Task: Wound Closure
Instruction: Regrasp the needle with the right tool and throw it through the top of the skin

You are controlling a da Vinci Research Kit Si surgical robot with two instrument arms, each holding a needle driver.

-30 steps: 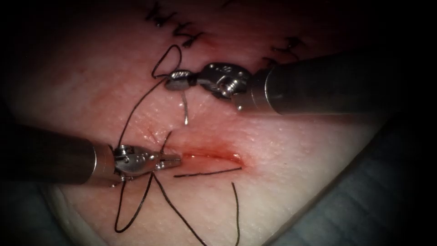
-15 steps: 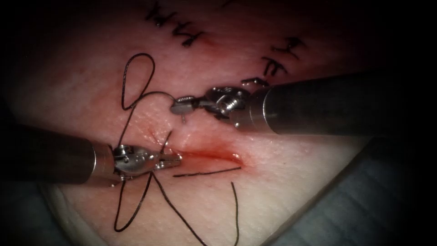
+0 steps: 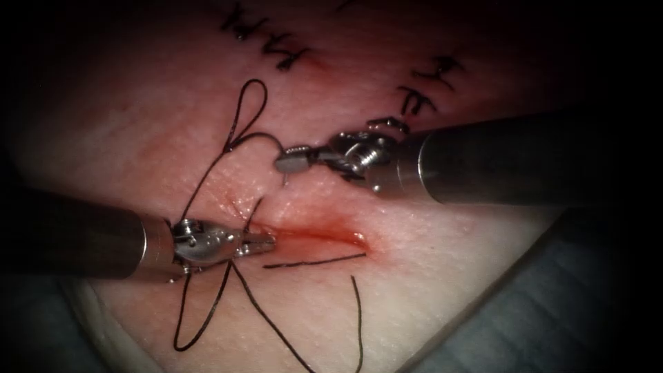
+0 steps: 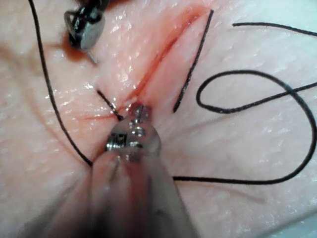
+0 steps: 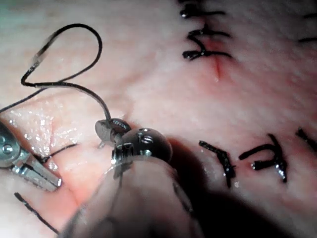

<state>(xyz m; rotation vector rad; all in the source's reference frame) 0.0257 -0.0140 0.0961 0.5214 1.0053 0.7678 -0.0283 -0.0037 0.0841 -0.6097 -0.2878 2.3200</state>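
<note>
While mostly hidden, needle point(image 3: 284, 178) sits in right gripper point(image 3: 291, 163).

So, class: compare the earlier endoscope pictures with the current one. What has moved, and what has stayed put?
The right arm's tool, shut on the curved steel needle, moved down and rightward, nearer the red cut; less needle shows below its jaws. The black thread loop trailing it changed shape and place. The left arm's tool stayed at the cut's left end, beside a short thread tail.
</note>
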